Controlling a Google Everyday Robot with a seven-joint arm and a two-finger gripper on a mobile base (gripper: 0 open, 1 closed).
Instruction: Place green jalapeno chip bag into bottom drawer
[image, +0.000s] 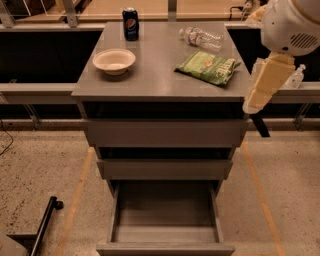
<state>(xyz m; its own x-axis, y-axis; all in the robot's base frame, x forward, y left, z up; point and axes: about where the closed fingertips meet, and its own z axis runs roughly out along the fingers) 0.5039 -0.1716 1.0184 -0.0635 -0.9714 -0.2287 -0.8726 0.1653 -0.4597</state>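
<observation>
- Camera view: the gripper (260, 125) is hanging off the right front corner of the counter (150, 75), well above the counter top. I cannot tell whether it is released or clenched.
- The green jalapeno chip bag (206, 67) is lying flat on the counter, left of the gripper and apart from it. A water bottle (202, 38) is lying just behind the bag.
- The bottom drawer (165, 220) is standing pulled open, well below and left of the gripper, with nothing showing inside.
- By my reading, the drawer is ready, while grasping, carrying and dropping the bag are all remaining.
</observation>
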